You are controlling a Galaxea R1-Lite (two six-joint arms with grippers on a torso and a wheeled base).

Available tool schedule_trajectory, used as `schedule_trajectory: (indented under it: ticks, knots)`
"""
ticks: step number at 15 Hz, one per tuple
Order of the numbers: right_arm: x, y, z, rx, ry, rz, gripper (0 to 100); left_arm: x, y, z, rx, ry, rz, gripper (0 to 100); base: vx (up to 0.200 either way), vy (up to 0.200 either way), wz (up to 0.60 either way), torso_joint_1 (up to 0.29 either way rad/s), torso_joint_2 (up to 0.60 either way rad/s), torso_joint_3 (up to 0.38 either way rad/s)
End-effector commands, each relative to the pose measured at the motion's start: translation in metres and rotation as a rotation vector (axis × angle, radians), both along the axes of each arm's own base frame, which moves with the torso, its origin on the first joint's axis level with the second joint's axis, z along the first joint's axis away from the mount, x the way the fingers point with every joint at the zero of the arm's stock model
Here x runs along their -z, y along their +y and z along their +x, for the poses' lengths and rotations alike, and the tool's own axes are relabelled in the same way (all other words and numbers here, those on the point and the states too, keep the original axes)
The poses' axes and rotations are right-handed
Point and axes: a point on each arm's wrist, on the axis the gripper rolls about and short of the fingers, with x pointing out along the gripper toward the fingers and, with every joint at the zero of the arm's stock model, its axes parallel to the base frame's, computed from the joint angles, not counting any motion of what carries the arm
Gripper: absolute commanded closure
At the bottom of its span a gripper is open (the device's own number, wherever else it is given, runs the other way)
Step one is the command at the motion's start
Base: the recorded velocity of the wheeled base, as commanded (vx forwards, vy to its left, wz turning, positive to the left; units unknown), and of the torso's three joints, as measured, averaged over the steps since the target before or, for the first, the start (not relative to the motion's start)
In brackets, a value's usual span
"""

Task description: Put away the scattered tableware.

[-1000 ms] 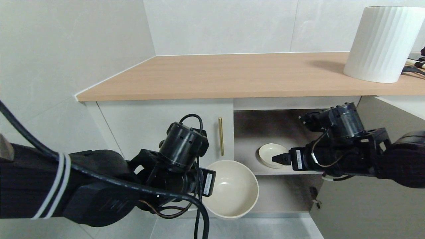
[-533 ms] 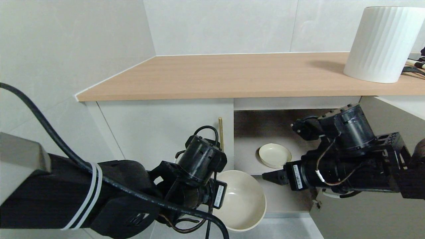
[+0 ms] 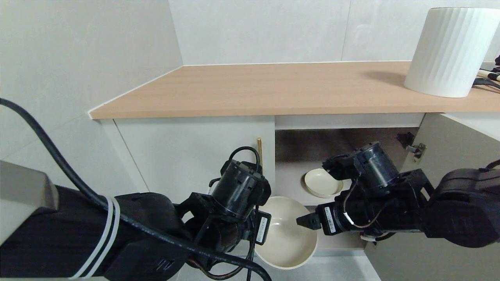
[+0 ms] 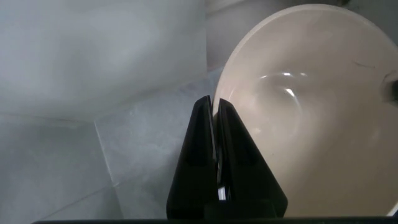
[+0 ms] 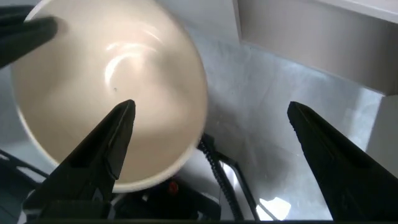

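A large cream bowl [image 3: 287,240] hangs low in front of the open cabinet [image 3: 332,136], above the floor. My left gripper [image 3: 261,233] is shut on its near rim. In the left wrist view the fingers [image 4: 211,134] pinch that rim of the bowl [image 4: 305,106]. My right gripper [image 3: 305,221] is open at the bowl's opposite side, level with the rim. In the right wrist view the right gripper [image 5: 210,107] spans the edge of the bowl [image 5: 106,87]. A small cream plate [image 3: 322,182] lies on the cabinet shelf behind the right arm.
The cabinet's right door [image 3: 437,175] stands open, and the closed left door carries a brass handle [image 3: 259,156]. On the wooden countertop [image 3: 254,89] stands a white ribbed container [image 3: 449,50] with dark utensils [image 3: 488,78] beside it. Grey tiled floor [image 3: 336,269] lies below.
The right gripper has come out of the cabinet, away from the small plate, down and left to the bowl's rim. The left gripper has carried the bowl slightly right and lower.
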Motion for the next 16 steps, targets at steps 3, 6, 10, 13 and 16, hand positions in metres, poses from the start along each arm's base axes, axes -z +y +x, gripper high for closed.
schedule_trajectory:
  ticks: [3, 6, 10, 13, 16]
  knots:
    - [0.0153, 0.0067, 0.0046, 0.004, 0.039, -0.018, 0, -0.0007, -0.0002, -0.0015, -0.004, -0.009, 0.002, 100, 0.000, 0.000, 0.00, 0.000, 0.00, 0.000]
    - [0.0183, 0.0093, 0.0077, 0.013, 0.032, -0.001, 100, -0.0005, -0.0001, -0.0016, -0.005, -0.009, 0.003, 100, 0.000, 0.000, 0.00, 0.000, 0.00, 0.000]
    - [0.0203, 0.0105, 0.0084, 0.017, 0.039, 0.000, 100, -0.0005, -0.0001, -0.0016, -0.004, -0.009, 0.002, 100, 0.000, 0.000, 0.00, 0.000, 0.00, 0.000]
    - [0.0203, 0.0105, 0.0084, 0.017, 0.039, 0.000, 100, 0.0000, -0.0003, -0.0015, -0.004, -0.008, 0.003, 100, 0.000, 0.000, 0.00, 0.000, 0.00, 0.000]
    - [0.0203, 0.0101, 0.0087, 0.017, 0.039, -0.001, 100, 0.0014, -0.0003, -0.0014, -0.005, -0.005, 0.008, 100, 0.000, 0.000, 0.00, 0.000, 0.00, 0.000]
